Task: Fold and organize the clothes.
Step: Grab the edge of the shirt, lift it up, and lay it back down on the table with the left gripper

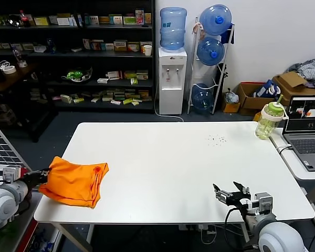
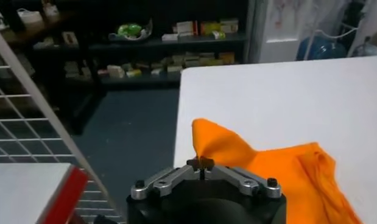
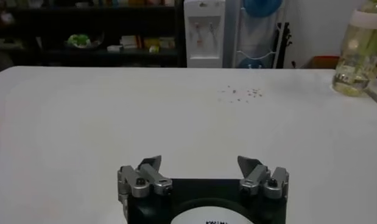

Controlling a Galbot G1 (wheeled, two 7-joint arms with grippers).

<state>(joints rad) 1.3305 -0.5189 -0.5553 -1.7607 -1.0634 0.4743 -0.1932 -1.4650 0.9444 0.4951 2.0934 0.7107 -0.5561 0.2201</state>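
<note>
The bright orange T-shirt point(image 1: 76, 181) lies bunched in a loose fold at the front left corner of the white table point(image 1: 163, 157). My left gripper point(image 1: 43, 177) is at the table's left edge, shut on the shirt's left corner, which rises to a pinched peak in the left wrist view point(image 2: 207, 143) above the gripper point(image 2: 201, 165). My right gripper point(image 1: 230, 192) is open and empty, low over the table's front right part; it shows in the right wrist view point(image 3: 200, 162) with bare table between the fingers. Dark lettering shows on its white disc.
A green-lidded bottle point(image 1: 268, 121) stands at the table's far right edge, beside a laptop point(image 1: 307, 134) on a side desk. A wire rack point(image 2: 30, 128) stands left of the table. Shelves, a water dispenser point(image 1: 171, 79) and boxes are beyond.
</note>
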